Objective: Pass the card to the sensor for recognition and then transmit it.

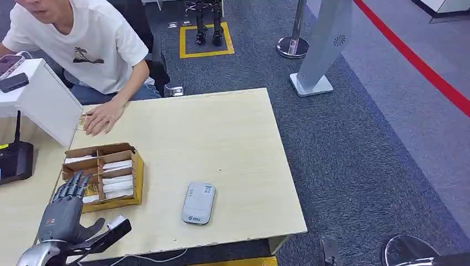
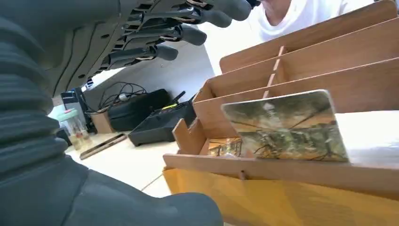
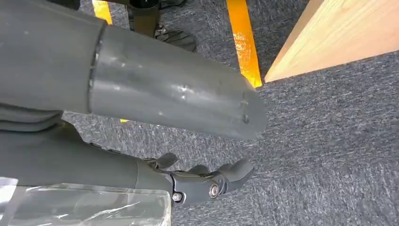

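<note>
At the near left corner of the desk (image 1: 233, 133) your left robot hand (image 1: 69, 202) hovers with fingers spread and nothing in it, its fingertips over the near left edge of the wooden card box (image 1: 136, 172). In the left wrist view a card (image 2: 287, 127) with a greenish picture leans upright in the box's nearest slot, just beyond the fingers; the white cards (image 1: 117, 178) lie stacked in the compartments beside it. The grey sensor (image 1: 198, 203) lies flat on the desk, well apart from the box on its right. Your right robot hand (image 3: 207, 181) hangs beside the desk over the carpet, fingers seemingly open and extended with nothing in them, though the view is poor. A person's hand (image 1: 102, 117) rests on the desk's far left edge.
</note>
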